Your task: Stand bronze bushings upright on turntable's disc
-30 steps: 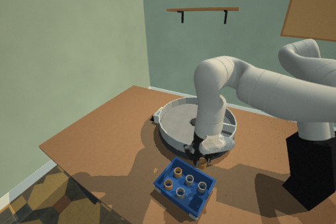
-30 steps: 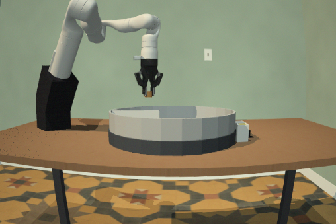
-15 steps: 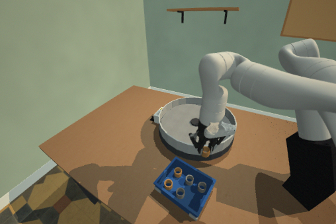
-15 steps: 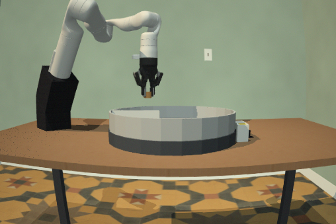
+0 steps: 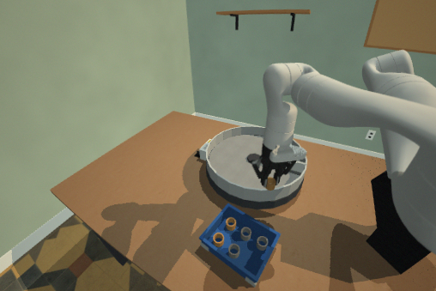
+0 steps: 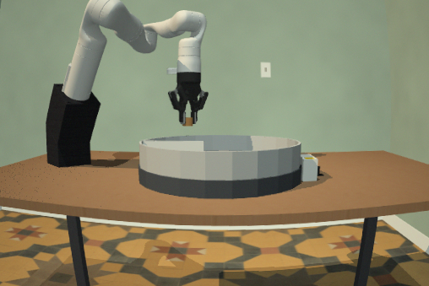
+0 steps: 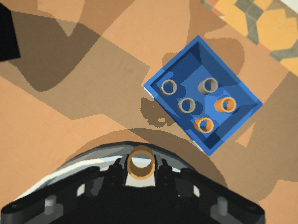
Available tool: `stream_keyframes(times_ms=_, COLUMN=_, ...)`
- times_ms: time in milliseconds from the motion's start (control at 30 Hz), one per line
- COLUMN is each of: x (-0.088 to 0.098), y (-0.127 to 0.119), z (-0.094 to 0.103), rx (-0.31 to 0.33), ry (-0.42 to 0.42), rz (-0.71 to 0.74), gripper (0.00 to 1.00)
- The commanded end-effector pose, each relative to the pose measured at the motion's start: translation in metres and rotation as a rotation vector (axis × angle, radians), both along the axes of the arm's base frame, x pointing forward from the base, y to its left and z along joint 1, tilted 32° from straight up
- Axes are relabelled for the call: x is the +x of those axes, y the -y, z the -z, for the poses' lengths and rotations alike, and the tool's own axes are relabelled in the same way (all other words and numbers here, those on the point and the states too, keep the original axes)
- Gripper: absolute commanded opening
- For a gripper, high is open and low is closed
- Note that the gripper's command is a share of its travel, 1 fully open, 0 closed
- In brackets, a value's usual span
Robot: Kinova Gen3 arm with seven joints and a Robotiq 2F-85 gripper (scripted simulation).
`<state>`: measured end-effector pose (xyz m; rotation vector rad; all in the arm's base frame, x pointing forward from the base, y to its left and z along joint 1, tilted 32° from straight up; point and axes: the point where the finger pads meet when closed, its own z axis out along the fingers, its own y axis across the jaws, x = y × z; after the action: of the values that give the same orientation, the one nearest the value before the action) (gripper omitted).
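My gripper (image 5: 270, 184) (image 6: 188, 121) (image 7: 141, 162) is shut on a bronze bushing (image 5: 270, 183) (image 6: 187, 122) (image 7: 141, 149), held upright above the turntable's wall height, near its crate side. The turntable has a grey disc (image 5: 232, 158) inside a pale wall (image 5: 240, 188) (image 6: 219, 164). A dark round hub (image 5: 253, 158) shows on the disc. The blue crate (image 5: 254, 220) (image 7: 230, 70) holds two bronze bushings (image 5: 231, 227) (image 5: 218, 245) (image 7: 197, 125) (image 7: 218, 105) and three steel bushings (image 5: 245, 238) (image 5: 262, 248) (image 5: 233, 256), all upright. The arm hides part of the disc; the wall hides it in the exterior view.
The turntable's wall stands up all round the disc, and dividers (image 5: 296, 168) show at its right in the top view. A small pale box (image 5: 205, 150) (image 6: 309, 168) sits against its outer side. The arm's black pedestal (image 6: 69, 132) stands on the table.
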<state>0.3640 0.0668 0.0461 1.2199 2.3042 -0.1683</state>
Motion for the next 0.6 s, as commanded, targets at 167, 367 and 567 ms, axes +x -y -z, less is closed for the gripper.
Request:
stream_keyframes(times_ms=167, x=0.002, y=0.033, z=-0.015, rx=0.005, ry=0.010, rz=0.005, gripper=0.00)
stream_keyframes(times_ms=367, x=0.001, y=0.050, z=-0.021, rx=0.005, ry=0.011, rz=0.005, gripper=0.00)
stream_keyframes(times_ms=567, x=0.000, y=0.065, z=-0.027, rx=0.005, ry=0.011, rz=0.005, gripper=0.00)
